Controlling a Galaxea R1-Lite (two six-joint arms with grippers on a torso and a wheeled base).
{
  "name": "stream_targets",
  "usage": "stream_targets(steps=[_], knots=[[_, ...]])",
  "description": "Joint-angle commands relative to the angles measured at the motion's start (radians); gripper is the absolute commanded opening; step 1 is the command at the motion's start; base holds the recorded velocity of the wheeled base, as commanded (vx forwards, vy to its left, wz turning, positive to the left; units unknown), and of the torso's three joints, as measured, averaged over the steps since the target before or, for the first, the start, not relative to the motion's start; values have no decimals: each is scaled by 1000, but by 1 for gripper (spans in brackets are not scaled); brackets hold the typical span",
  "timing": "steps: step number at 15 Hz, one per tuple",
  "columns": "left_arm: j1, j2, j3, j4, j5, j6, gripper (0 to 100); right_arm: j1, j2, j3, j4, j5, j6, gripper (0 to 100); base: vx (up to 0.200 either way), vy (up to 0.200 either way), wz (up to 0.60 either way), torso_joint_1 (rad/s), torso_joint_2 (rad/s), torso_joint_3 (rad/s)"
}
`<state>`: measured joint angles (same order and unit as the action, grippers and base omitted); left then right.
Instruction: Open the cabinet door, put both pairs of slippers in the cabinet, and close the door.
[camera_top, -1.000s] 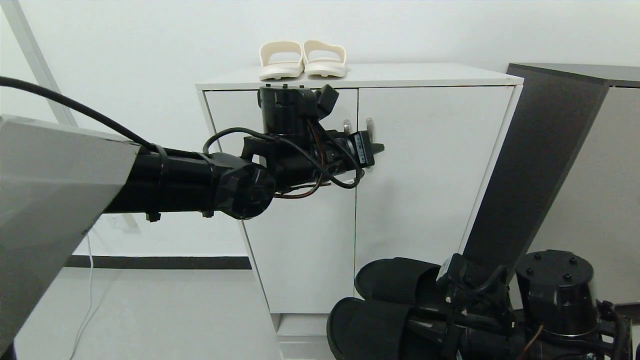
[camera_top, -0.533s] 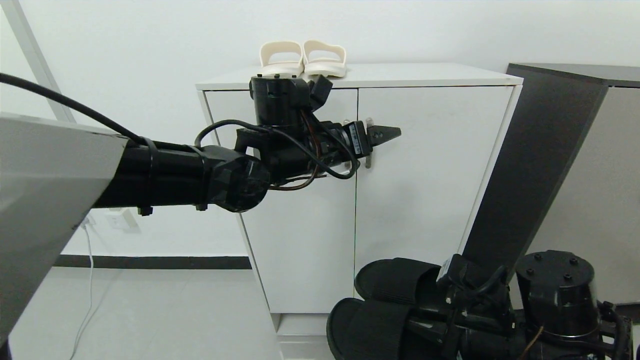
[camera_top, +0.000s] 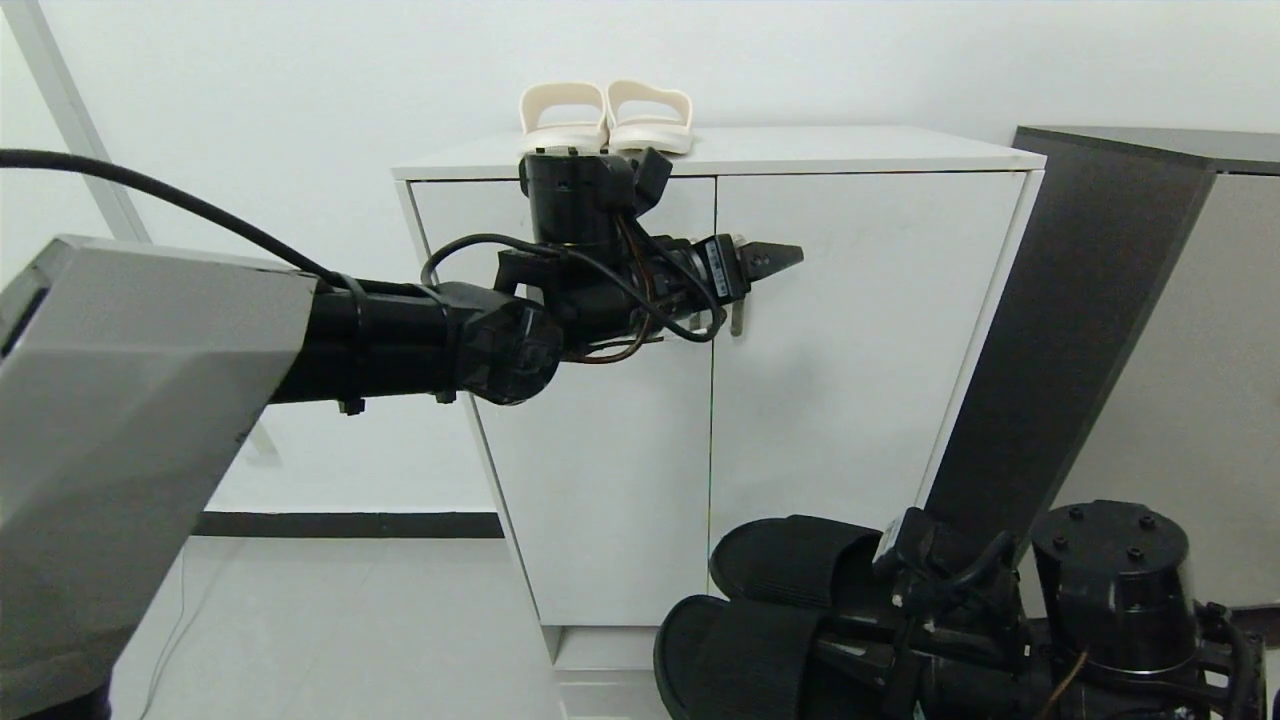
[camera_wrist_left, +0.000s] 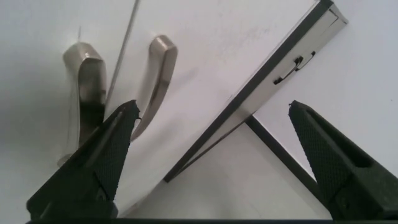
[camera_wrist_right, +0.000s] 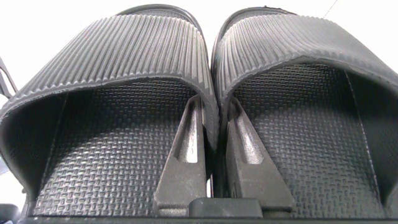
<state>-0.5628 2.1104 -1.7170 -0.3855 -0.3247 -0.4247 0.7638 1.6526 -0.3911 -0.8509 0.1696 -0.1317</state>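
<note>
One white cabinet (camera_top: 860, 420) has two doors, a left door (camera_top: 600, 480) and a right door (camera_top: 850, 330), and two metal handles (camera_wrist_left: 157, 81). There are four slippers in two pairs: two cream slippers (camera_top: 565, 140) and two black slippers (camera_top: 780, 565). One dark unit (camera_top: 1060, 350) stands beside the cabinet.

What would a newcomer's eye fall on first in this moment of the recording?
The left gripper, its fingers wide open, is held at the metal handles where the two shut doors of the white cabinet meet. Low at the right, the right gripper pinches a pair of black slippers by their adjoining inner sides. A cream pair sits on the cabinet top.
</note>
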Motion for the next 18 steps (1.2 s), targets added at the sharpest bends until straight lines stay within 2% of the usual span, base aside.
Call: stream_targets(steps=[1,3,7,8,12,14,18], knots=[[-3,48,-70,22,-1,0,100,0,3,0,-1,1,0,0,0,0,0,0,0,0],[-9,77,-116,45,-1,-2,100,0,3,0,-1,1,0,0,0,0,0,0,0,0],[-12,102,-141,48,-5,-6,100,0,4,1,-1,2,0,0,0,0,0,0,0,0],[-12,103,-141,47,-5,-11,0,0,4,1,1,1,0,0,0,0,0,0,0,0],[-12,97,-134,45,-4,-16,0,0,6,3,1,2,0,0,0,0,0,0,0,0],[-12,91,-130,42,-4,-29,0,3,6,11,1,2,0,0,0,0,0,0,0,0],[-42,54,-69,33,-1,-26,0,6,4,12,1,4,0,0,0,0,0,0,0,0]])
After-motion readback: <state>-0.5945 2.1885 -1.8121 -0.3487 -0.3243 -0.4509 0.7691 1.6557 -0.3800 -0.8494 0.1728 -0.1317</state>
